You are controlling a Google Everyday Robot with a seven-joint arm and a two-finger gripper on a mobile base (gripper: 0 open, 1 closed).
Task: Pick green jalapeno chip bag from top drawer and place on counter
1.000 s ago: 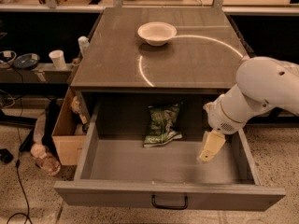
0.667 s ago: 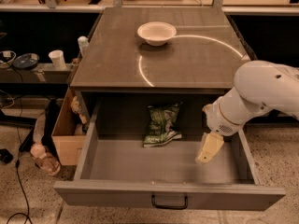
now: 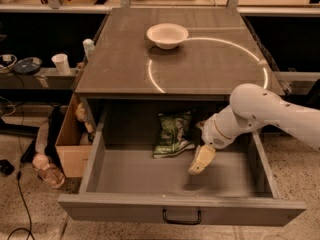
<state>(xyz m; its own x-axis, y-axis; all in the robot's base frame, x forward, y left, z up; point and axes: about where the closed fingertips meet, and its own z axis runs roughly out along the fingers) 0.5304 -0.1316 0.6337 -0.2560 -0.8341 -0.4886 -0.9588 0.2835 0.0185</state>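
One view only: end effector (image 3: 201,160) low inside open top drawer (image 3: 140,174), shifted leftward over last second; how far open, cannot tell; nothing held. Just left and behind it, green jalapeno chip bag (image 3: 173,134), unmoved, untouched. Beyond and above, bench (image 3: 210,64). Approach closing; grasp not begun

My gripper (image 3: 201,160) hangs inside the top drawer (image 3: 125,211), right of the green jalapeno chip bag (image 3: 173,134). My arm (image 3: 260,108) runs off the right edge and covers part of the drawer's right wall. Bag print: unreadable. Drawer rear: lost in shadow under the counter (image 3: 210,64). The cardboard box (image 3: 70,151) is partly hidden behind the drawer's left wall.
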